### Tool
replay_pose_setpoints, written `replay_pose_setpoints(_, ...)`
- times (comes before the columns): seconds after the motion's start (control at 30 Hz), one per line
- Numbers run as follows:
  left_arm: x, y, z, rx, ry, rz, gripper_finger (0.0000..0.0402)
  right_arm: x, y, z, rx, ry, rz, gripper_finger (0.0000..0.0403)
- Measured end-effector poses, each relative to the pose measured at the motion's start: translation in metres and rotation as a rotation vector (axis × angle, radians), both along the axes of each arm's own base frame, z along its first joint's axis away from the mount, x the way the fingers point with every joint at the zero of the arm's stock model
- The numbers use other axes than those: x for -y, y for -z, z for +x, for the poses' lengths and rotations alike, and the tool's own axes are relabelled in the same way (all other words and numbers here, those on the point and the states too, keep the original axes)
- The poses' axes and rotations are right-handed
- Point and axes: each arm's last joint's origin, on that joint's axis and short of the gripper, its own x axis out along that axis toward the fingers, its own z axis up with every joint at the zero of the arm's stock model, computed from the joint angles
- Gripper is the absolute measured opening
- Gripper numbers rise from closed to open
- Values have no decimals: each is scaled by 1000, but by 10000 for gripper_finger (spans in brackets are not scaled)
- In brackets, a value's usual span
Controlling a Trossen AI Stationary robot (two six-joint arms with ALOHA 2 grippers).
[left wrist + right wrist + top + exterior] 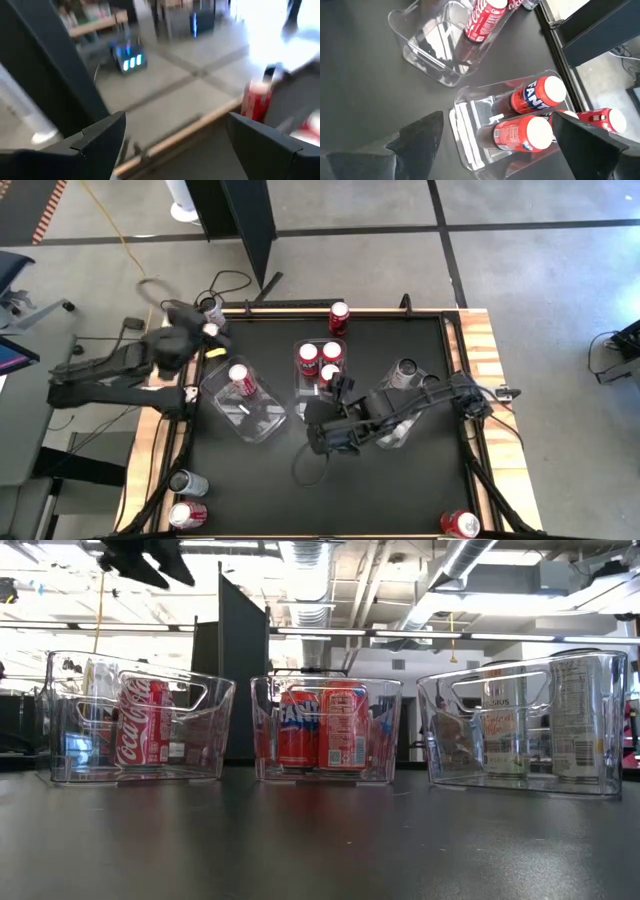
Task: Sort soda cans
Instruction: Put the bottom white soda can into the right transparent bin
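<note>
Three clear bins stand in a row on the black table. The left bin (243, 412) holds one red cola can (241, 378). Three red cans (535, 96) sit in the middle bin (318, 366). The right bin (398, 402) holds silver-grey cans (570, 710). Loose cans stand at the far edge (339, 315), the near left corner (187, 483) and the near right corner (460, 525). My left gripper (175, 130) is open and empty, raised above the far left corner (203, 325). My right gripper (497, 120), also open and empty, hovers near the middle bin's front (322, 435).
A silver-topped can (210, 307) stands by the far left corner beside the left gripper. The right arm (420, 402) reaches in over the right bin. The table has a raised wooden rim (480, 340). Bare black surface (380, 490) lies in front of the bins. Cables trail off the far left.
</note>
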Motion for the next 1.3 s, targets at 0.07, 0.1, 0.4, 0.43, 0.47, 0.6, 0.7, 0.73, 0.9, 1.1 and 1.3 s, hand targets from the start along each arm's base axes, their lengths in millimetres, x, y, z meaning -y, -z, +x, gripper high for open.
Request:
replay_pose_setpoints(0.07,-15,0,15,-113,-34,-54,338,1,0,0,-10,-5,-7,388)
replay_pose_setpoints(0.1,-23,-1,21,-156,-56,-73,338,1,0,-1,-16,-6,-10,388)
replay_pose_setpoints(0.4,-98,-25,12,-204,-233,-256,338,-10,3,-28,-143,42,-149,388)
replay_pose_setpoints(0.43,-105,-26,7,-187,-239,-282,338,-13,1,-31,-131,41,-151,388)
replay_pose_setpoints(0.47,-113,-27,1,-173,-244,-302,338,-16,-4,-34,-114,28,-145,388)
replay_pose_setpoints(0.6,-146,-21,-15,-159,-255,-403,338,-27,-15,-47,-95,-27,-173,388)
replay_pose_setpoints(0.7,-160,-21,-13,-156,-216,-484,338,-31,-16,-49,-84,-37,-180,388)
replay_pose_setpoints(0.73,-166,-21,-10,-149,-204,-506,338,-31,-16,-49,-83,-35,-181,388)
replay_pose_setpoints(0.9,-206,5,-12,-257,-276,-759,338,-35,-15,-52,-92,-51,-177,388)
replay_pose_setpoints(1.1,-232,10,-7,-295,-344,-875,338,-48,-15,-58,-92,-90,-173,388)
replay_pose_setpoints(1.3,-224,-6,-8,-317,-372,-852,338,-57,-15,-62,-97,-124,-171,388)
